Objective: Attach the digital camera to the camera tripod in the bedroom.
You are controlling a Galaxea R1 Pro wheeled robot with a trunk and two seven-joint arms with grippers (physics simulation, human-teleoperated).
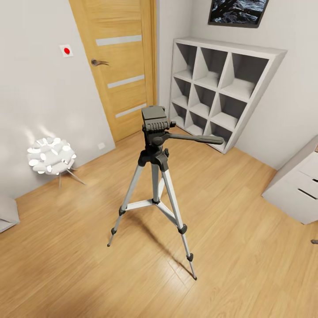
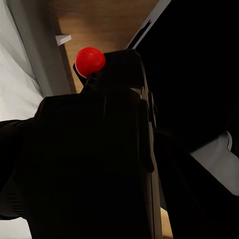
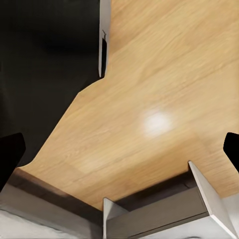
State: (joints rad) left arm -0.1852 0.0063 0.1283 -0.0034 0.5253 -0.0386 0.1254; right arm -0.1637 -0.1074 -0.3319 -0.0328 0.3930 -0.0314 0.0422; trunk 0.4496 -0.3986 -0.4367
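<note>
Light wood floor (image 1: 247, 247) thru the bedroom, grey-white walls. Camera tripod (image 1: 155, 176) stands centre of head view, 3 silver legs splayed, black feet planted, black pan head (image 1: 154, 120) on top w/ long handle (image 1: 194, 139) pointing right. Top plate bare, nothing mounted yet. Behind it: wood door (image 1: 123, 66) far left, white cube shelf (image 1: 221, 88) far right, white drawer unit (image 1: 296, 185) at right edge, globe lamp (image 1: 51, 155) on floor left.

Digital camera (image 2: 99, 164): in left wrist view, close up, black boxy body w/ red dot (image 2: 90, 60) on top. Looks carried by left claw, pinched on the body; fingers themselves lost in the dark, so that's a judgement.

Handling, est.: camera small, rigid, light, smooth shell, prob slippery; lens side fragile. Hold by the flat body sides, keep base free for the plate. Tripod light + top-heavy once loaded, could tip if pushed sideways; press straight down.

Right claw: dark fingertips (image 3: 10, 154) at both edges of right wrist view, spread wide, holding nothing, floor between.
</note>
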